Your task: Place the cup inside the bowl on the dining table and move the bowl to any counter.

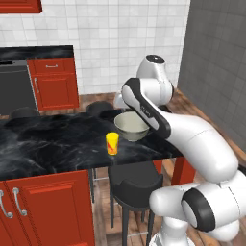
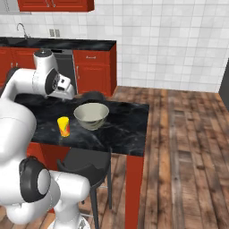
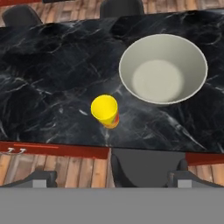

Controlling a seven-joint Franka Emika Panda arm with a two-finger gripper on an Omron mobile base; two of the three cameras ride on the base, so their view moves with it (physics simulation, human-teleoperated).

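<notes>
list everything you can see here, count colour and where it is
cup: one, yellow with an orange-red mark, upright on the dining table, beside the bowl and apart from it
bowl: one, pale grey-green, lighter inside, empty, on the dining table near its end
dining table: one, black white-veined marble top, red legs and cabinet fronts
stools: at least three, dark, round the dining table
counter: one, black marble, against the white tiled wall, red cabinets above and below
dishwasher: one, dark, under the counter
faucet: one, grey, at the counter's far end
floor: brown wood planks
arm: one, white with dark joints
claw: one, dark tips, open, above the table edge, holding nothing
</notes>
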